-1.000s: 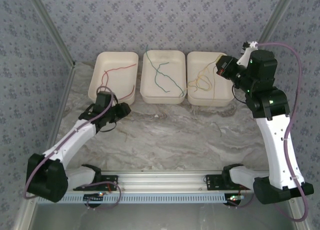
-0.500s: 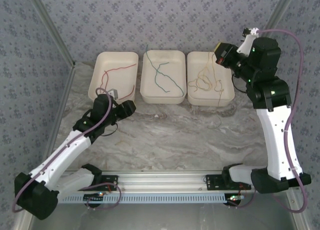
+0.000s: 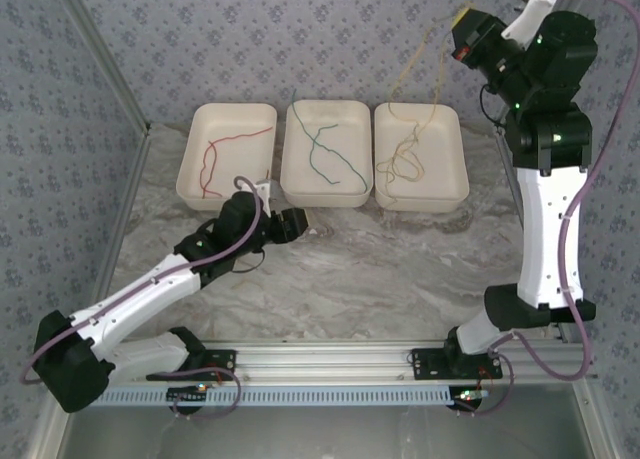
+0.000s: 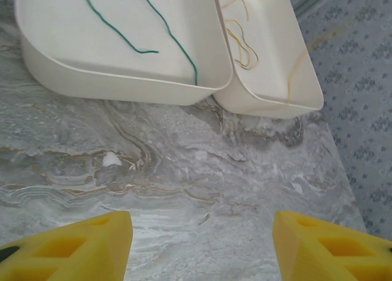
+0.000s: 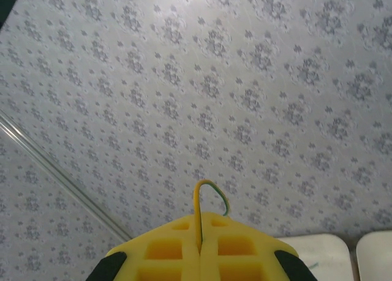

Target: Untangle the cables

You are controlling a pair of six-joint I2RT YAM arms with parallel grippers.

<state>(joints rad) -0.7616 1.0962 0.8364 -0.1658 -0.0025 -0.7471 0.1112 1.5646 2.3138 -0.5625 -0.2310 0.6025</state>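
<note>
Three white trays hold the cables: a red cable (image 3: pixel 212 159) in the left one, a green cable (image 3: pixel 332 157) (image 4: pixel 165 39) in the middle one, and tangled yellow cables (image 3: pixel 403 164) (image 4: pixel 240 47) in the right one. My right gripper (image 3: pixel 462 29) (image 5: pixel 199 223) is raised high against the back wall, shut on a yellow cable (image 3: pixel 425 64) (image 5: pixel 203 188) whose strands hang down into the right tray. My left gripper (image 3: pixel 295 222) (image 4: pixel 202 244) is open and empty, low over the marble in front of the middle tray.
The left tray (image 3: pixel 190 187), middle tray (image 3: pixel 325 197) (image 4: pixel 122 88) and right tray (image 3: pixel 420 201) (image 4: pixel 269 103) stand side by side at the back. A small white speck (image 4: pixel 111 160) lies on the marble table (image 3: pixel 380 269). Patterned walls close in the back and sides.
My right gripper has risen from the right tray, lifting the yellow cable with it. My left arm has swung right, from the left tray's front to the middle tray's front.
</note>
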